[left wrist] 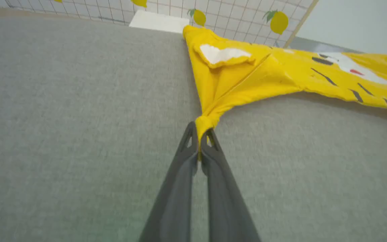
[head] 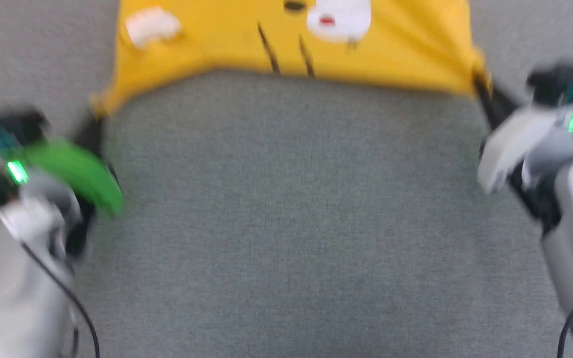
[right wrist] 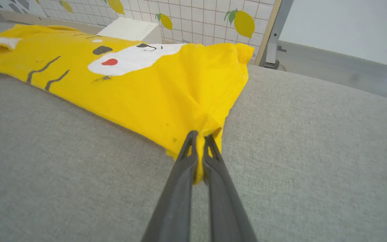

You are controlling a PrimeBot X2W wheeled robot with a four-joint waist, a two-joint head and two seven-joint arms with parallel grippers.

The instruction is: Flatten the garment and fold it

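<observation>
Jaws clamped on garment [head: 396,54] corners, both sides; seemingly taut.

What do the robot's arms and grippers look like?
Both arms are pale grey, each with a thin black cable and a green light. The left gripper has a green cover, the right gripper a white cover. Each has two long, dark grey, tapering fingers.

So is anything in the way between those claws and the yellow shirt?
Nothing visible. The left gripper and right gripper are each shut on a near corner of the garment, over the grey surface.
</observation>
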